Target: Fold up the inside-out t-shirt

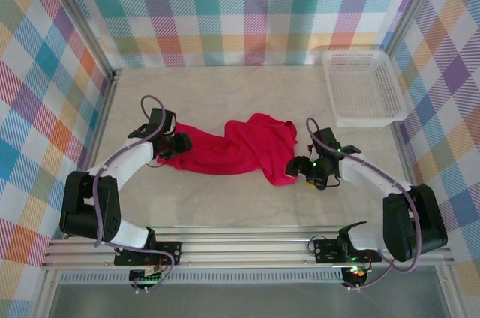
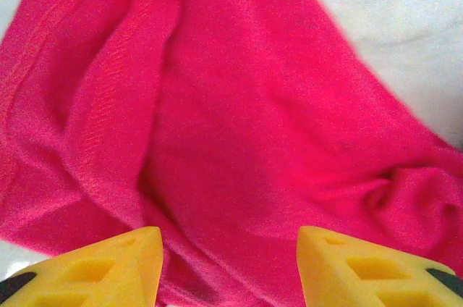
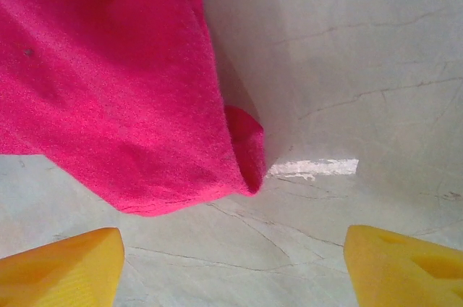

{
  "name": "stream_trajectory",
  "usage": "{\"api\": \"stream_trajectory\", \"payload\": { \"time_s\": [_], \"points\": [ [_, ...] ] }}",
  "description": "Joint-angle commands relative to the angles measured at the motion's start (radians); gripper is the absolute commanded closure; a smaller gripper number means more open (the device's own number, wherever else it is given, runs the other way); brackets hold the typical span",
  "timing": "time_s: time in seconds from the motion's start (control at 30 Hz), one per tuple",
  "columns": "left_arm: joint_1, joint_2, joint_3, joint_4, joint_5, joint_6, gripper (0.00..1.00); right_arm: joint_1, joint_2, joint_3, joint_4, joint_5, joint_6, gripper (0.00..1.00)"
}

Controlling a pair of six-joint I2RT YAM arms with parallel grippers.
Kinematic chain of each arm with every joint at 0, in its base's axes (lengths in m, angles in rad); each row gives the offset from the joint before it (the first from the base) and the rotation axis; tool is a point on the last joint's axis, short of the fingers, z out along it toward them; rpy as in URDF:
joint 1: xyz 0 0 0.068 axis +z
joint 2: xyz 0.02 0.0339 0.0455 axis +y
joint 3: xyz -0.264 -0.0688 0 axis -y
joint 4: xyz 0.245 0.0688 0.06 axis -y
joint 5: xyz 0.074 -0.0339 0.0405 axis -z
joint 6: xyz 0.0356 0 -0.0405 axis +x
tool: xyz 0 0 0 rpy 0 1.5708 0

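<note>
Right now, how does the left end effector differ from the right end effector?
The left end effector hangs over the red t-shirt, fabric between its fingers; the right end effector hangs over bare table, just off the shirt's edge. The right's fingers look wider apart than the left's. Shared: yellow fingers, open, gripping nothing.

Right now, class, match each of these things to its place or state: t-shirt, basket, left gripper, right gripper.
Column one:
1 t-shirt
2 basket
3 left gripper
4 right gripper

Column two:
A at the far right corner
B open over bare table
C crumpled between the two arms
D open over red cloth

Pairs: 1-C, 2-A, 3-D, 4-B
</note>
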Motion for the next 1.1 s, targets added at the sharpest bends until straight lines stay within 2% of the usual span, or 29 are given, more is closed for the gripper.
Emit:
{"api": "stream_trajectory", "payload": {
  "time_s": [0.0,0.37,0.57,0.7,0.83,0.93,1.0,1.07],
  "points": [
    [0.012,0.013,-0.023,0.006,-0.023,-0.013,0.48,0.007,0.014,-0.017,0.029,-0.014,0.0,0.2],
    [0.012,-0.065,-0.034,-0.062,-0.087,0.004,0.46,0.008,0.079,-0.025,0.077,-0.037,0.005,0.2],
    [0.01,-0.025,-0.063,-0.007,-0.037,-0.022,0.46,0.009,0.096,-0.021,0.095,-0.05,0.012,0.2],
    [0.001,0.027,-0.069,0.034,-0.019,-0.036,0.5,0.011,0.091,-0.023,0.093,-0.05,0.014,0.2],
    [0.0,0.087,-0.061,0.056,-0.021,-0.036,0.63,0.01,0.091,-0.025,0.097,-0.05,0.015,0.2],
    [0.0,0.104,-0.045,0.046,-0.019,-0.029,0.88,0.011,0.098,-0.03,0.117,-0.058,0.022,0.21],
    [-0.001,0.081,-0.042,0.037,-0.02,-0.028,0.99,0.014,0.111,-0.036,0.138,-0.07,0.03,0.25],
    [0.0,0.043,-0.032,0.008,-0.034,-0.023,1.0,0.018,0.128,-0.036,0.154,-0.076,0.035,0.28]
  ]
}}
